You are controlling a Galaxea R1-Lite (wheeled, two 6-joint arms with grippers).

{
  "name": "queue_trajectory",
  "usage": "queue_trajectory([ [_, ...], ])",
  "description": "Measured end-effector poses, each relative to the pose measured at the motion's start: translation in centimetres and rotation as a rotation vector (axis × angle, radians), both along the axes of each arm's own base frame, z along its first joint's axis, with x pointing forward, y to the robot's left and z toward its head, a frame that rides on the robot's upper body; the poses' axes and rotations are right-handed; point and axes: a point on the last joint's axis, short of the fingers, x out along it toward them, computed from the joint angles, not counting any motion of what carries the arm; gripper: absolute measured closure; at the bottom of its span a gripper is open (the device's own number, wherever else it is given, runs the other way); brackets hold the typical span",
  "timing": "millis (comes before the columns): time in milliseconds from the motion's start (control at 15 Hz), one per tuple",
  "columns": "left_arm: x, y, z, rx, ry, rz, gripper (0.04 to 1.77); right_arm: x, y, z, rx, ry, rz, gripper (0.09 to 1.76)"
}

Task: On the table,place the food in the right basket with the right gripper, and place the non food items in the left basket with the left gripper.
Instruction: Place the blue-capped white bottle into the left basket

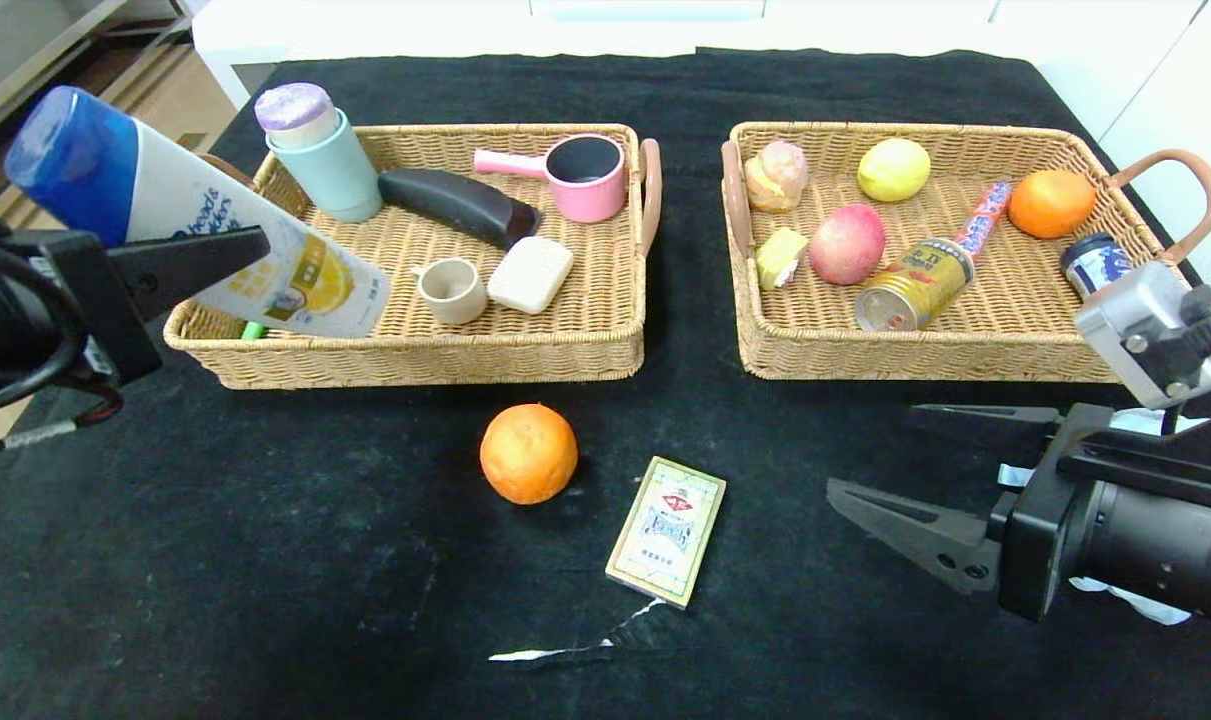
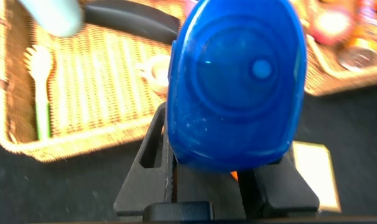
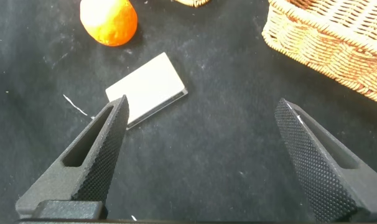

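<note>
My left gripper (image 1: 205, 245) is shut on the white shampoo bottle (image 1: 265, 260), whose blue cap (image 2: 235, 81) points back at the wrist. The bottle hangs tilted over the front left corner of the left basket (image 1: 415, 360). An orange (image 1: 528, 453) and a flat card box (image 1: 667, 530) lie on the black table (image 1: 265, 550) in front of the baskets. My right gripper (image 1: 870, 450) hovers open and empty to the right of the box, near the right basket (image 1: 915, 355). That basket holds a peach (image 1: 846, 243), a gold can (image 1: 913, 285) and a second orange (image 1: 1050, 203).
The left basket holds a mint cup (image 1: 325, 160), a pink pot (image 1: 585, 175), a dark oblong item (image 1: 460, 205), a small cup and a cream pad. A lemon (image 1: 893, 169) and snacks share the right basket. A white tear (image 1: 575, 645) marks the cloth near the front.
</note>
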Motion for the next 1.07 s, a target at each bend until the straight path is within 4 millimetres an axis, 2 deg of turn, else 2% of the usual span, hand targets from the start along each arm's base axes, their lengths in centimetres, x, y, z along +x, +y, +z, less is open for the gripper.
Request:
queue_trajectory([
  [667, 9.1, 1.8, 1.5, -0.033, -0.055, 0.166, 1.21, 0.0, -0.4, 0.3, 0.008, -0.012, -0.013, 0.14],
  [867, 11.1, 2.2, 0.6, -0.027, -0.028, 0.19, 1.21, -0.1, -0.4, 0.5, 0.013, -0.019, -0.015, 0.14],
  [1067, 12.2, 2.4, -0.3, -0.021, 0.0, 0.205, 1.21, -0.2, -0.5, 0.6, 0.021, -0.028, -0.015, 0.14],
])
